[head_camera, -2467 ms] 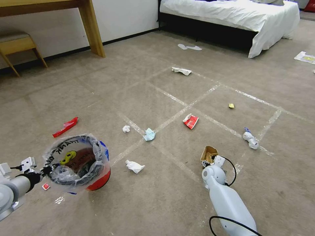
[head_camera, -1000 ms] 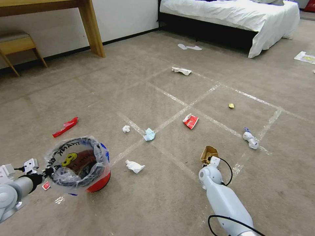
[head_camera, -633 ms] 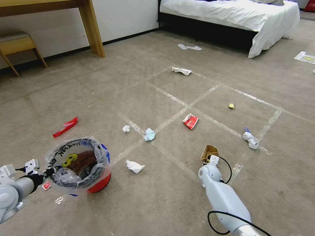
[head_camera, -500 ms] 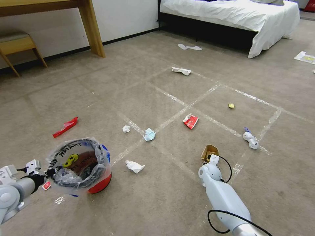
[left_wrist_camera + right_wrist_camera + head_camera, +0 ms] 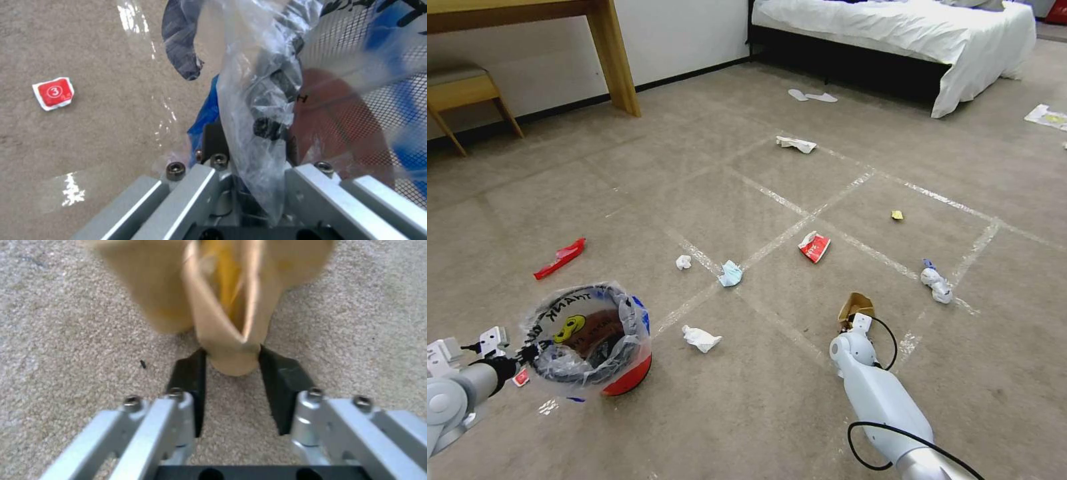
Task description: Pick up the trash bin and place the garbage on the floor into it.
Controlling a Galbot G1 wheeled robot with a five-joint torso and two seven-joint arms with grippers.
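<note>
The left pincer (image 5: 527, 351) is clamped on the rim of the red bin (image 5: 627, 378), holding it at the near left of the floor (image 5: 747, 413); the right pincer (image 5: 231, 365) has its black fingers (image 5: 189, 380) pressed on the brown paper bag (image 5: 855, 305), near right; tissues, wrappers and a mask lie scattered beyond.

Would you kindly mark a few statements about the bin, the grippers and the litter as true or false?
1. The left gripper grips the small round red trash bin by its bagged rim. True.
2. The right gripper is shut on the light-blue mask. False: its fingers pinch the brown paper bag.
3. The crumpled white tissue lies inside the bin. False: it lies on the carpet.
4. A yellow scrap lies on the carpet. True.
</note>
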